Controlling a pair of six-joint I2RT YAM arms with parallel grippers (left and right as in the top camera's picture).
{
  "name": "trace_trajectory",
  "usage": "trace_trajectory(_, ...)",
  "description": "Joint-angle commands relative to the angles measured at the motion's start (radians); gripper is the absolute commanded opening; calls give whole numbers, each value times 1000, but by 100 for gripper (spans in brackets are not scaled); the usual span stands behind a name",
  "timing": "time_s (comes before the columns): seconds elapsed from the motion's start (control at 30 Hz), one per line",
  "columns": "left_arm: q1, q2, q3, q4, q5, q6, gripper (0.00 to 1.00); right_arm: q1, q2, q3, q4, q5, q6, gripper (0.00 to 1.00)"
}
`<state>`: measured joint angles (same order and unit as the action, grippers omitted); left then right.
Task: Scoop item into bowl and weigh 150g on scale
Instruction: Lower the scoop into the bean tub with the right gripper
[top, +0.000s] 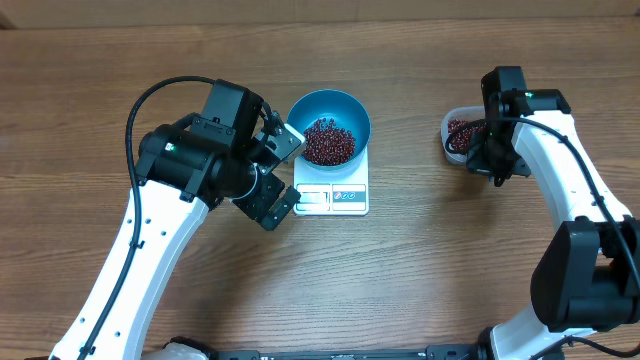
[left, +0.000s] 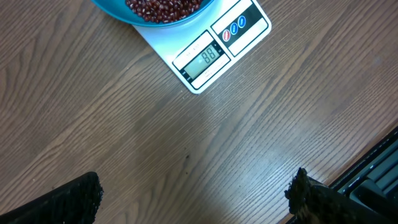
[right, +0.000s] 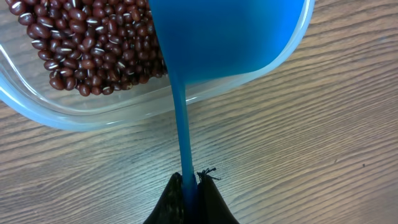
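Refill step: R claw (right: 189, 186) clamped on scoop (right: 230, 37) handle, over tub (right: 37, 102). L claw (top: 283, 175) wide apart, by scale (top: 340, 197). Bowl (top: 335, 100) w/ beans (top: 328, 141) sits on scale. Next, prob: dip scoop, carry to bowl.

Left gripper (top: 284, 177) with jaws spread wide, white scale (top: 332, 197) just to its right, blue bowl (top: 350, 106) of red-brown beans (top: 328, 141) on the scale, right gripper (top: 490, 158) beside a clear tub (top: 447, 135) of beans, fingers hidden
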<state>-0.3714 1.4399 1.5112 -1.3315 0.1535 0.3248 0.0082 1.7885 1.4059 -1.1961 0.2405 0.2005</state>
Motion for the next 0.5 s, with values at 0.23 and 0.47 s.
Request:
trace_trajectory(0.23, 5, -13, -3, 1, 16, 23, 99, 6, 3, 2, 14, -102, -27, 4)
trace_trajectory(0.47, 5, -13, -3, 1, 15, 23, 100, 50, 3, 2, 35, -112, -27, 4)
